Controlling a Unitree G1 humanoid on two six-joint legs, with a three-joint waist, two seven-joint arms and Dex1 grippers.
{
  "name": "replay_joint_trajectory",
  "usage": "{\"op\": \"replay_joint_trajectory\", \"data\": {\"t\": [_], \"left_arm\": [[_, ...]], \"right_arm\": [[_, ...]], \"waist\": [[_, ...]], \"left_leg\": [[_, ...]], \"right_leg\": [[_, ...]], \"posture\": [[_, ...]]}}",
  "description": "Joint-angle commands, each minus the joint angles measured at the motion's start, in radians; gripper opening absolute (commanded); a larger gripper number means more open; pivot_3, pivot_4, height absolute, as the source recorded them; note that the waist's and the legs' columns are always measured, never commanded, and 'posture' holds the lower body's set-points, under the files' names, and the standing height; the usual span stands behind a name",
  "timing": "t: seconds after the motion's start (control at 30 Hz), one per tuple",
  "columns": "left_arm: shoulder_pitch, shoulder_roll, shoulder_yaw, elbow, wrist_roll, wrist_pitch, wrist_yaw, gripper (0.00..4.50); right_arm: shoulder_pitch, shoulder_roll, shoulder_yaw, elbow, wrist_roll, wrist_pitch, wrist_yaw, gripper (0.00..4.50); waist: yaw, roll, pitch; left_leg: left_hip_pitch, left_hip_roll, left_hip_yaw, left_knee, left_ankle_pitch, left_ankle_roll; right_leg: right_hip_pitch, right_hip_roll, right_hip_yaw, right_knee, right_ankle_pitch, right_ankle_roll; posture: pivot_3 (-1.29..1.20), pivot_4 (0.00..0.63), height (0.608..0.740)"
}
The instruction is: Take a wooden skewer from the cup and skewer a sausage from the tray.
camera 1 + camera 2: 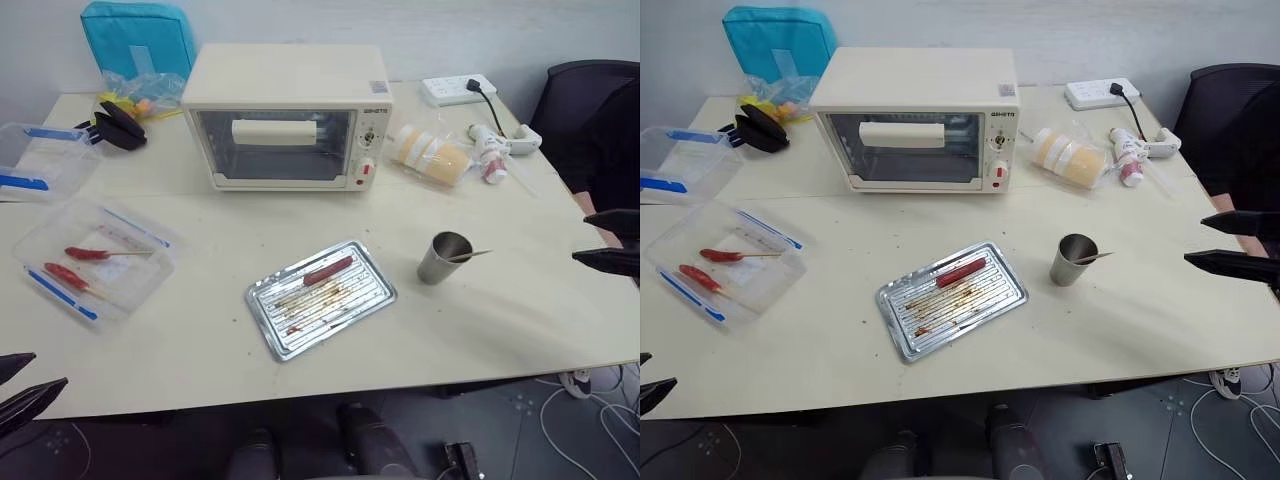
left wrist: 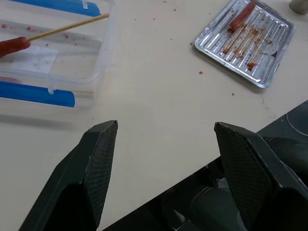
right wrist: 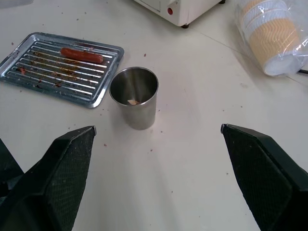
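Nothing done: skewer (image 1: 470, 256) in cup (image 1: 443, 258), frame right; sausage (image 1: 328, 270) on tray (image 1: 290, 330), centre. Left hand (image 2: 161, 144) part open, right hand (image 3: 159, 144) open, empty.

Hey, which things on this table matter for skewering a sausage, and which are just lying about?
For the job:
thin pale wooden skewer
grey steel cup
dark-red sausage
silver ridged metal tray

Lying about:
cream toaster oven
clear plastic box with blue clips
white power strip
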Motion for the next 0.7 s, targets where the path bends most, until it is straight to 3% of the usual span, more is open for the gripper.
{"op": "replay_joint_trajectory", "data": {"t": [0.03, 0.37, 0.7], "left_arm": [[0.006, -0.012, -0.002, 0.005, 0.006, -0.026, 0.008, 3.40], [0.012, -0.046, -0.021, -0.025, 0.000, -0.041, 0.036, 3.40], [-0.017, -0.021, -0.043, -0.006, -0.006, -0.050, 0.056, 3.40]], "right_arm": [[-0.026, 0.006, -0.001, 0.008, -0.002, -0.026, -0.001, 4.34], [-0.042, 0.000, 0.016, 0.021, -0.011, -0.042, -0.014, 4.34], [-0.045, 0.027, 0.014, 0.005, -0.007, -0.045, -0.046, 4.34]], "waist": [[0.000, 0.000, 0.000], [0.000, 0.000, 0.000], [0.000, 0.000, 0.000]], "left_leg": [[0.000, 0.000, 0.000, 0.000, 0.000, 0.000], [0.000, 0.000, 0.000, 0.000, 0.000, 0.000], [0.000, 0.000, 0.000, 0.000, 0.000, 0.000]], "right_leg": [[0.000, 0.000, 0.000, 0.000, 0.000, 0.000], [0.000, 0.000, 0.000, 0.001, 0.000, 0.000], [0.000, 0.001, 0.000, 0.001, 0.000, 0.001]], "posture": [[0.00, 0.150, 0.740], [0.00, 0.150, 0.740], [0.00, 0.150, 0.740]]}}
